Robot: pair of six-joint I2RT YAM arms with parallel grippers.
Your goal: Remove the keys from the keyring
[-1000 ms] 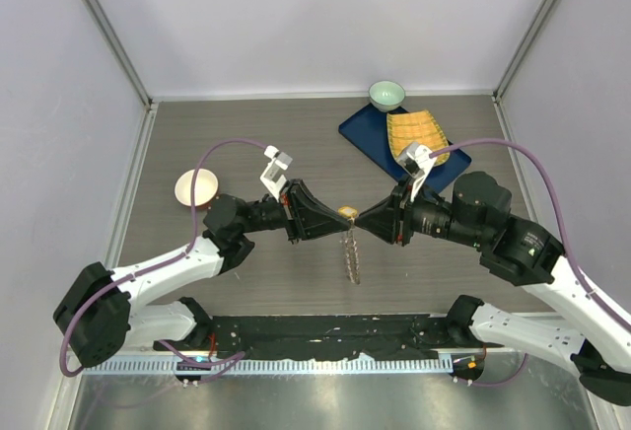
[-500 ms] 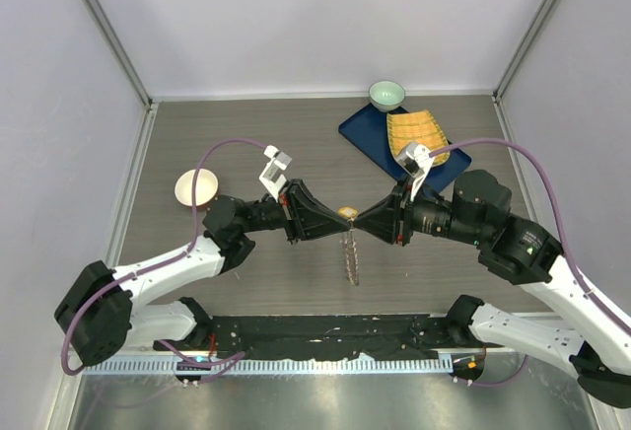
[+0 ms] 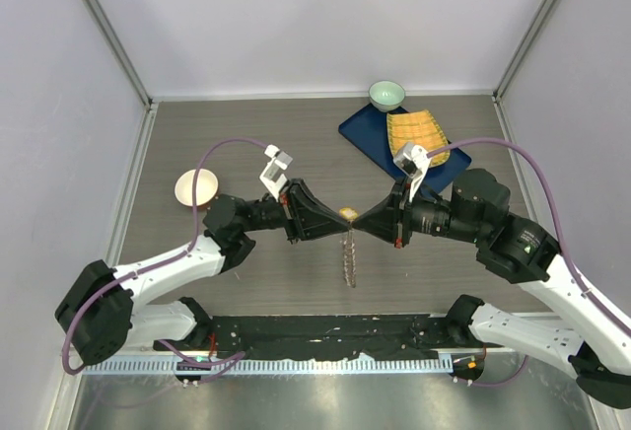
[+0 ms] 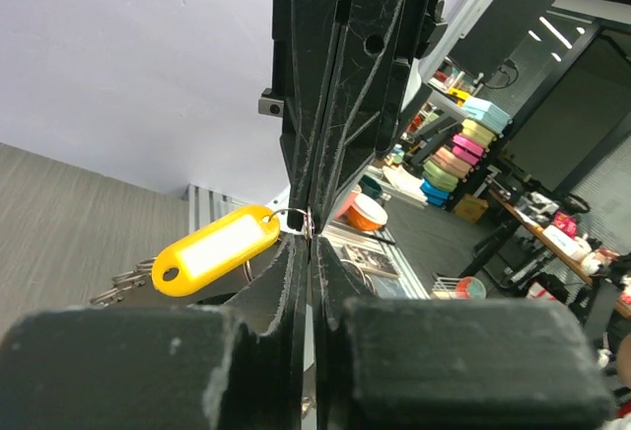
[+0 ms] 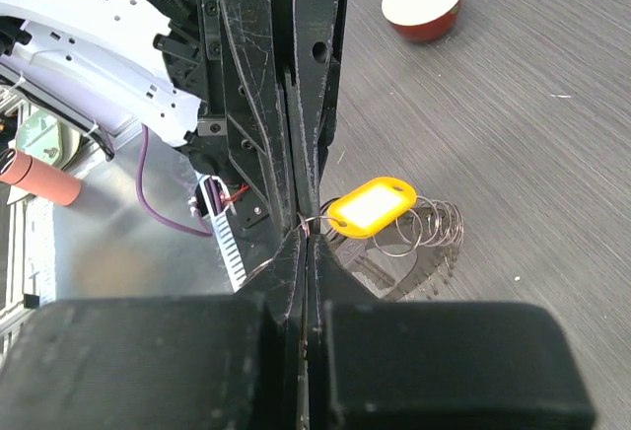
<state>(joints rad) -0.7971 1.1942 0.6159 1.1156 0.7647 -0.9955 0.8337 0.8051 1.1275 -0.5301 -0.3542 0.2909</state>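
Note:
My left gripper and right gripper meet tip to tip above the table's middle. The right is shut and the left barely open on the thin wire of the keyring, which also shows in the right wrist view. A yellow tag hangs from the wire at the tips, seen too from the left wrist and the right wrist. Several small wire rings hang beside it. The keys dangle below as a narrow grey bunch, and a few grey tips show in the left wrist view.
A white bowl with a red outside sits at the left, also in the right wrist view. A green bowl stands at the back. A blue tray holds a yellow slatted piece. Walls enclose three sides.
The right gripper has edged slightly left toward the left one, and the hanging bunch has swung a little left. The right gripper has closed, and the left has just begun to open.

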